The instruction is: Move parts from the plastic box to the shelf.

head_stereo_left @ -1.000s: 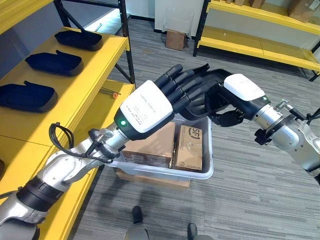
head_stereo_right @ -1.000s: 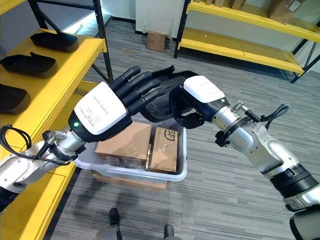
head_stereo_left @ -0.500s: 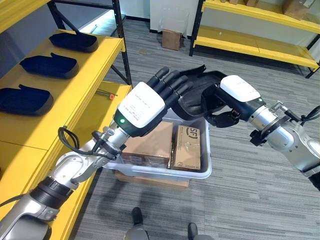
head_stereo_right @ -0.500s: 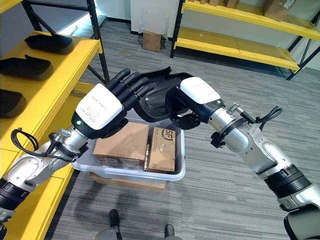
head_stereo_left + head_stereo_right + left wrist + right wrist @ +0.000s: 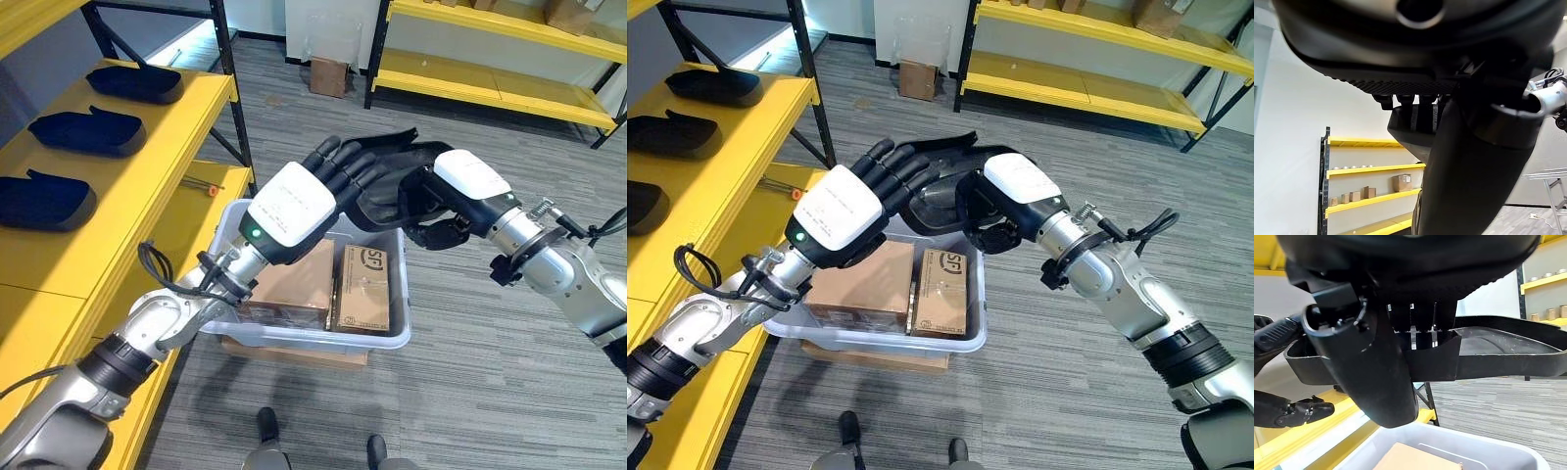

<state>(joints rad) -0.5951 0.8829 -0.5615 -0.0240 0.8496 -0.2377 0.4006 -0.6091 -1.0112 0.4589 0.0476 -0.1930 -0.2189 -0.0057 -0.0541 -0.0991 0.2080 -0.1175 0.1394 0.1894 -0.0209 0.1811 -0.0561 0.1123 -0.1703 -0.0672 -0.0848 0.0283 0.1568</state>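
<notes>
While both arms meet above the plastic box [image 5: 312,338], we see the right hand [image 5: 1004,201] curled round the rim of a black moulded part [image 5: 939,204], thumb on one side of the wall & fingers on the other, as the right wrist view confirms [image 5: 1488,352]. The left hand [image 5: 309,201] lies w/ fingers straight against the part's near side, touching it from the shelf side, not curled round it; the left wrist view shows its fingertips [image 5: 1400,100] at the part's edge. The part hangs in the air over the far end of the box, clear of its contents.

In the box: a plain cardboard carton [image 5: 294,284] beside a printed carton [image 5: 364,289], with a narrow gap between them. The box sits on a flat piece of cardboard [image 5: 294,351] on the grey floor.

To the robot's left, the yellow shelf [image 5: 147,166] carries three similar black parts [image 5: 44,196] [image 5: 86,132] [image 5: 134,83] in a row, apart from one another. A second yellow rack [image 5: 490,83] stands well behind, w/ a small brown carton [image 5: 328,75] on the floor near it.
</notes>
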